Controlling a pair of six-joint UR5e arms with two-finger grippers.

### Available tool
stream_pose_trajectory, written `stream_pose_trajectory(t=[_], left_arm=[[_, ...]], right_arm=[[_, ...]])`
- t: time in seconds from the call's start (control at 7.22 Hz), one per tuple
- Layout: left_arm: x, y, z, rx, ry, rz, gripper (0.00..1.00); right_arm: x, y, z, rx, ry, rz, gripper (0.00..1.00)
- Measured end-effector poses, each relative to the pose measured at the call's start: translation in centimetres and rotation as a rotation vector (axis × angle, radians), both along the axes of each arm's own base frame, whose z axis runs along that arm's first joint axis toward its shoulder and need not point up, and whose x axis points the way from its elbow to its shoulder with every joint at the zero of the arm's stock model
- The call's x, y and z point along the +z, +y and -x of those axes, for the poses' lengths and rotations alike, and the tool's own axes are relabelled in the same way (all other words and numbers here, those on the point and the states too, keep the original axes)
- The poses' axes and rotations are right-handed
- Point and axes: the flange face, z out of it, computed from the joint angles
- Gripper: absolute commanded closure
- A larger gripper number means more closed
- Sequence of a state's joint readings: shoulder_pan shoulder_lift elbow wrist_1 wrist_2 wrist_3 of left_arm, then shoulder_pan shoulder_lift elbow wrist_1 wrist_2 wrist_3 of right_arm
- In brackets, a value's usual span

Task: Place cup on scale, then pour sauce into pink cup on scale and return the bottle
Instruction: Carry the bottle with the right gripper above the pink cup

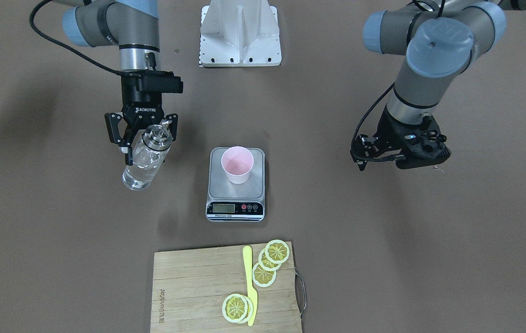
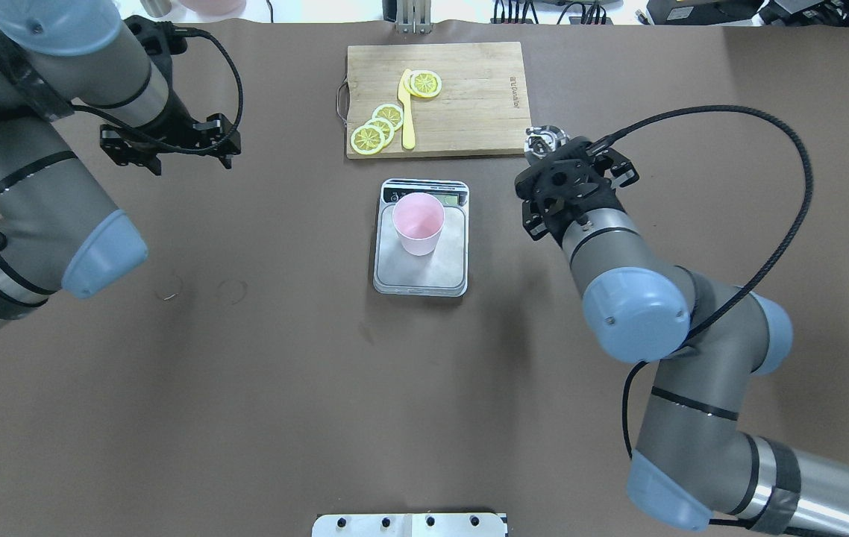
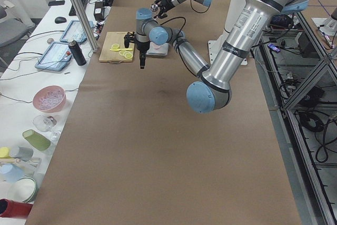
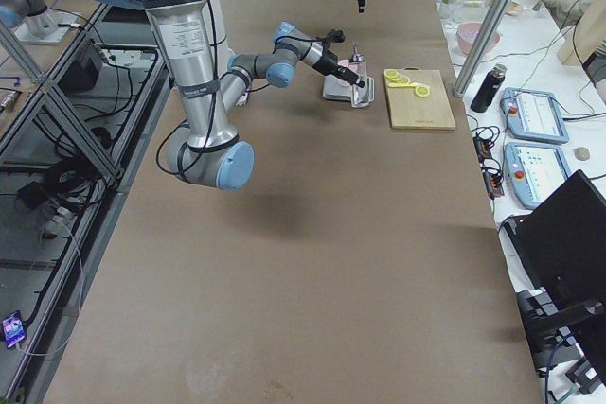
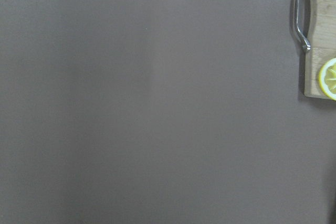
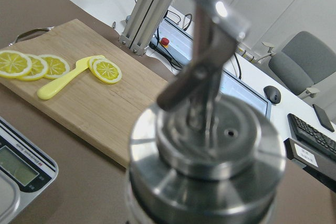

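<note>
The pale pink cup (image 1: 237, 164) stands upright on the grey platform of the scale (image 1: 244, 190), towards its back; both also show in the overhead view, the cup (image 2: 418, 222) on the scale (image 2: 432, 274). My right gripper (image 1: 148, 145) is shut on the clear glass bottle (image 1: 144, 162) just below its silver spout cap (image 6: 210, 135). It holds the bottle off the table, apart from the scale on the robot's right, with clear sauce (image 1: 140, 173) inside. My left gripper (image 1: 401, 162) hangs open and empty over bare table on the scale's other side.
A bamboo cutting board (image 1: 189, 286) with lemon slices (image 1: 270, 261) and a yellow knife (image 1: 249, 282) lies beyond the scale, on the operators' side. The white robot base (image 1: 240, 32) stands behind the scale. Cups and bowls sit on a side table (image 3: 31, 130).
</note>
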State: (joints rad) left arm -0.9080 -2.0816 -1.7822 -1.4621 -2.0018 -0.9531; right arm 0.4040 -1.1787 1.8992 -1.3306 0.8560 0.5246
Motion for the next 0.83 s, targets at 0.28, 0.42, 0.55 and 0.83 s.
stream_pose_trajectory(t=[0.28,0.42,0.55,0.83], left_arm=[[2.6,-0.7,2.0,0.034,-0.038,-0.022,0.01],[3.6,-1.0,2.5,0.044,-0.051,-0.023,0.01],[4.3,-1.3,2.7,0.052,-0.062,-0.021,0.01],[5.1,-1.9,3.2,0.055,-0.074,-0.018,0.01]], right_arm=[[0.6,0.6,1.3,0.032,0.144,-0.057,1.0],[1.7,0.4,2.3,0.058,0.218,-0.082,1.0],[2.9,0.1,3.2,0.075,0.284,-0.1,1.0],[3.6,-0.5,4.2,0.07,0.403,-0.134,1.0]])
